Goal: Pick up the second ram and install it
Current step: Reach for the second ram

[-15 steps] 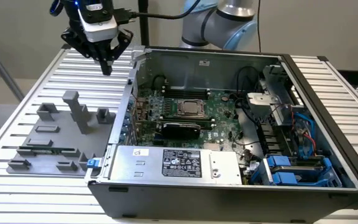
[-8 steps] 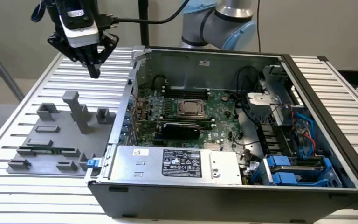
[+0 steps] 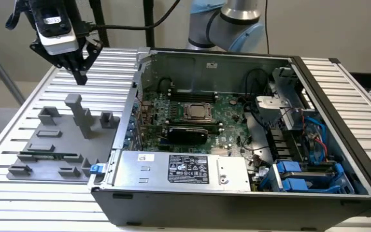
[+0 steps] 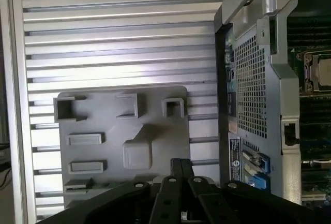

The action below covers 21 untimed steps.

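Currently the gripper (image 3: 79, 77) hangs high above the far part of the slatted table (image 3: 37, 198), on the exterior view's left, well apart from everything below it. Its fingers seem pressed together at the tips and we see nothing between them, so we judge it clenched and empty. In the wrist view the gripper (image 4: 181, 168) looks straight down on the gray holder plate (image 4: 165, 131). We think the arm stays at this height so that it passes safely over the tall post (image 3: 81, 116) that stands up from the plate.

The second ram (image 3: 47, 156) lies in the near part of the holder plate (image 3: 63, 141), held flat between small gray blocks. We suppose these blocks keep it at a known place and direction, so that the fingers can find it. It is a long, narrow green strip, very thin, and it lies along the near edge of the plate. Its small chips we cannot make out.

On the exterior view's right stands the open computer case (image 3: 135, 96), just beside the plate. Inside it lies the green main board (image 3: 231, 121) with a square silver processor (image 3: 197, 112), where the ram should go. The ram is not yet picked up.
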### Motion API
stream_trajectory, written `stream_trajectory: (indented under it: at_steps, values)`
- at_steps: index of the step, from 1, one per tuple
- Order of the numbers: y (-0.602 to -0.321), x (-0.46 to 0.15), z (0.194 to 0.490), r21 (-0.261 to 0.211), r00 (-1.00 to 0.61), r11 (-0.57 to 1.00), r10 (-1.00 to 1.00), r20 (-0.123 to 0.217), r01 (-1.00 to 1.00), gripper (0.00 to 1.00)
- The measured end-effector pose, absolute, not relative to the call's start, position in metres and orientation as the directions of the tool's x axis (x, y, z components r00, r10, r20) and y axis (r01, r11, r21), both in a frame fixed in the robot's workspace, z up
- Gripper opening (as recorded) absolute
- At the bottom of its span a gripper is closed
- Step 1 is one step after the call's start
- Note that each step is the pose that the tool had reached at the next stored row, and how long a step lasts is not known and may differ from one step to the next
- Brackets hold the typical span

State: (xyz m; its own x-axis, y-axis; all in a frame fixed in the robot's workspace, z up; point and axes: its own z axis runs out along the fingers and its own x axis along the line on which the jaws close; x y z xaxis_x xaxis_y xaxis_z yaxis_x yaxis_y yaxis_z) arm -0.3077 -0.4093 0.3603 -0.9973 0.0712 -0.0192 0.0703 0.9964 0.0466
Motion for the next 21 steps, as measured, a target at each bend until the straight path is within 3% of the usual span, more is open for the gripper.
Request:
stream_trajectory:
  at_steps: [21]
  values:
    - [-0.443,-0.374,0.345,0.047,-0.997,0.996,0.071,-0.019,0.07,0.0]
